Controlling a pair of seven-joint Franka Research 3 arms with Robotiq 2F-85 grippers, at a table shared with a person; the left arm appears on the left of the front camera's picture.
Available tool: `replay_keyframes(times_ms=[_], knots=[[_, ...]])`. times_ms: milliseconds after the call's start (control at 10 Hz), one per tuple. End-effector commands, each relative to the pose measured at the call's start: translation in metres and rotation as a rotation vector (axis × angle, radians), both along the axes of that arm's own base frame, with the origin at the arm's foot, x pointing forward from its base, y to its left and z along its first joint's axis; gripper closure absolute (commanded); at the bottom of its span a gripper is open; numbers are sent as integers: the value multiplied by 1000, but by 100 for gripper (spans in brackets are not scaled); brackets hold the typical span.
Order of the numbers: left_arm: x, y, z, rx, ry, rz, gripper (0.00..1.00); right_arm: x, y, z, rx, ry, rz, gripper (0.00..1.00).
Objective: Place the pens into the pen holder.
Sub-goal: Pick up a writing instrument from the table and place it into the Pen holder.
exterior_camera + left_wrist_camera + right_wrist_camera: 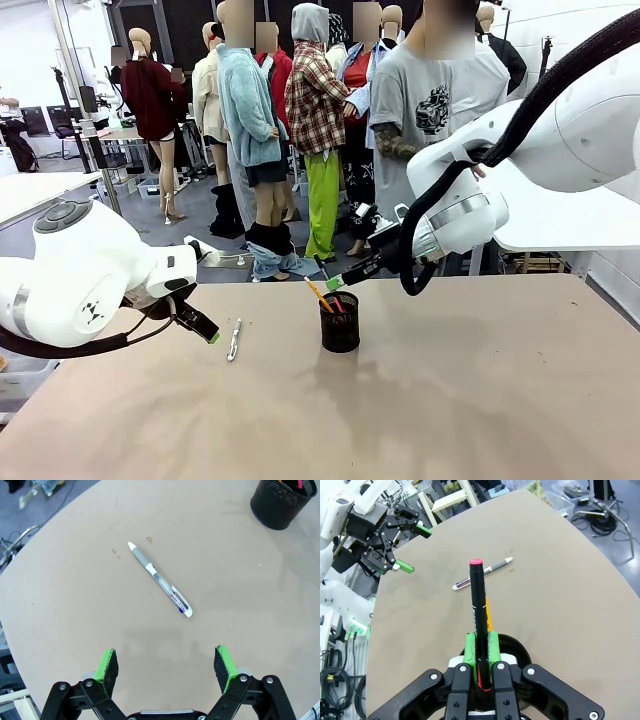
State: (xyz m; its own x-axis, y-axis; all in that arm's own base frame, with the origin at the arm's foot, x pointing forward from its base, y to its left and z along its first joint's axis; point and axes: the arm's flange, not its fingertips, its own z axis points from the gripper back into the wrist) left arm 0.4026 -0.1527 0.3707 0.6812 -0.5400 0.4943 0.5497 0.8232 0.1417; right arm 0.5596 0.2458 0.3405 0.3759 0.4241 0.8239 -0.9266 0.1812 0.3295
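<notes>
Left jaws near white pen (159, 579)

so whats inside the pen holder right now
An orange pencil and something pink-red poke out of the pen holder. Lower down is hidden by its mesh and the right gripper gripping a dark pen.

Robotics lab: floor cables (604, 524), plastic bins (570, 491), cluttered background desk (122, 134).
</notes>
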Motion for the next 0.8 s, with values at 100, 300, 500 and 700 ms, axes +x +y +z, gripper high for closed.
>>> replay_keyframes(times_ms=[100, 300, 500, 700], knots=[[0, 2, 1, -3, 0, 4, 0, -2, 2, -12, 15, -36, 8, 84], [0, 2, 1, -3, 0, 4, 0, -2, 0, -10, 21, -42, 9, 45], [0, 2, 1, -3, 0, 4, 0, -2, -5, -4, 25, -55, -4, 45], [0, 2, 1, -3, 0, 4, 0, -4, -22, 14, -46, -71, -65, 45]])
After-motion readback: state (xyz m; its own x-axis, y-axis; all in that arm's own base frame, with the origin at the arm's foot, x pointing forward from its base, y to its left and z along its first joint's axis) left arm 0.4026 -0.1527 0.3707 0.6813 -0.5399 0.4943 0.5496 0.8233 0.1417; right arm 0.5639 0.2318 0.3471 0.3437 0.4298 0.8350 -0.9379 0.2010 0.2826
